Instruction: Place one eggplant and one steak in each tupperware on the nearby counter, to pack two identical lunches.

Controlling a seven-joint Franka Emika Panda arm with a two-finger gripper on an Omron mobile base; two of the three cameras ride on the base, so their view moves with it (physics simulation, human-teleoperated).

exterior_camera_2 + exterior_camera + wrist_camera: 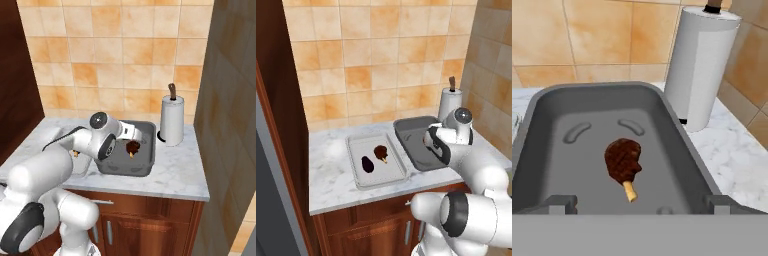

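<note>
The dark tray (662,107) is the landmark, sitting on the counter (331,175) just beside the paper towel roll (699,65). One steak (623,161) lies flat on the dark tray's floor, near the middle, its pale stub pointing toward the camera in the hand view. It lies ahead of the jaws and apart from them, centred between the two finger tips, which stand wide apart at the tray's near edge with nothing held between them. The gripper (131,145) hangs high above the dark tray, well clear of that steak. On the other side of the dark tray from the roll, just beside it, the pale tray (401,172) holds a purple-black eggplant (367,164) and the second steak (381,152), near each other but apart.
</note>
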